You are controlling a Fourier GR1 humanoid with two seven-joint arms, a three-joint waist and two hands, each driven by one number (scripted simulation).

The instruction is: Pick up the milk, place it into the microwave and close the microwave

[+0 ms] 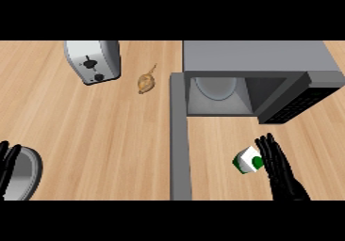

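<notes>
Tilted green-white milk (pixel 248 160); microwave (pixel 258 56) wide open

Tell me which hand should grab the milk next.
Right. The right hand sits beside the milk, on the cavity side of the open microwave door; the left hand rests at the far left edge, beyond that door.

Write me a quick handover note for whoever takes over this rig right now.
Right hand: open, fingers straight, at the right side of the milk, not curled round it.
Left hand: open, resting at the lower left edge.
Milk: in front of the microwave, whose door is open.
Done: reach only.
Left: grasp milk, put it inside, close door.
</notes>
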